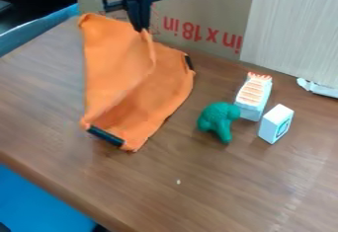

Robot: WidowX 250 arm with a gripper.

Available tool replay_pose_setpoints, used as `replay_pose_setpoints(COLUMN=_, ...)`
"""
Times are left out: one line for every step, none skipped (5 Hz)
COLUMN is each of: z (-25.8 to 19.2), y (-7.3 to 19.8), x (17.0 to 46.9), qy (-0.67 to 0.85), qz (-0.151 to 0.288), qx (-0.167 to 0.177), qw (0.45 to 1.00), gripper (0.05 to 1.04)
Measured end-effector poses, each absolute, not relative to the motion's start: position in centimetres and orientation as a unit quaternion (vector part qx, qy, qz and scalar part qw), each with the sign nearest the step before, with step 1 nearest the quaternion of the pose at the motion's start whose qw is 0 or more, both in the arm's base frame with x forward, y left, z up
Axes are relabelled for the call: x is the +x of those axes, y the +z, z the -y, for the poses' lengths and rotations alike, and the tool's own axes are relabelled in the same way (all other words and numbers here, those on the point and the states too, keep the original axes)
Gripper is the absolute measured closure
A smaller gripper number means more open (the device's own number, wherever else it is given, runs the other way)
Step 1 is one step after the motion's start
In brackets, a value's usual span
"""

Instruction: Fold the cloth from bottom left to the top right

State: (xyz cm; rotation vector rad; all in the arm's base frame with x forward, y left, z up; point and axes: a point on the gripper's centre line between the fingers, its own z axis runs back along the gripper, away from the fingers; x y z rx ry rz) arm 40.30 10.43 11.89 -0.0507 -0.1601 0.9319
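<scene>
Okay, camera view. Got the black end effector (139, 30) hanging down over the far side of the desk (86, 184), close to the back edge and toward the far left corner. Looks closed up tight, pinching a bit of the orange cloth (112, 63) right at the tips.

Would put the cloth on the left half of the desk, stretched from near the far left corner toward the near edge, well short of that edge though. Can see a raised fold running down from the pinched bit, curving over toward the near end. Can also spot a dark strip (105, 135) along the near end of the cloth and another small dark patch (190, 62) on the side toward the right edge.

Over to the right of the cloth, well apart from the end effector, got a green toy (218, 120) shaped like a piece of broccoli. Right beside that, slightly farther back, can make out a white block with orange stripes (253, 95); can't tell whether touching the toy or not. Then see a small white box (275, 123) standing upright just to the right, with a dark mark on one side. At the back edge, got brown cardboard (191, 9) with red print, plus a pale ribbed panel (294, 28) farther right.
</scene>
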Motion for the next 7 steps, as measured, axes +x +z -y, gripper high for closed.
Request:
replay_pose_setpoints(z=-8.6, y=11.3, x=40.8, qy=0.432, qz=0.084, qx=-0.019, qw=0.898, gripper=1.033)
replay_pose_setpoints(z=-6.7, y=9.7, x=40.6, qy=0.416, qz=0.079, qx=-0.009, qw=0.906, gripper=1.010)
replay_pose_setpoints(z=-5.6, y=8.9, x=40.5, qy=0.400, qz=0.085, qx=0.003, qw=0.912, gripper=0.864)
replay_pose_setpoints(z=-5.4, y=8.2, x=40.5, qy=0.400, qz=0.095, qx=0.016, qw=0.911, gripper=0.609)
replay_pose_setpoints(z=-5.2, y=8.2, x=40.3, qy=0.400, qz=0.087, qx=0.008, qw=0.912, gripper=0.286)
replay_pose_setpoints(z=-7.2, y=10.7, x=39.6, qy=0.403, qz=0.096, qx=-0.013, qw=0.910, gripper=0.092)
replay_pose_setpoints(z=-10.5, y=13.5, x=37.7, qy=0.390, qz=0.101, qx=-0.005, qw=0.915, gripper=0.083)
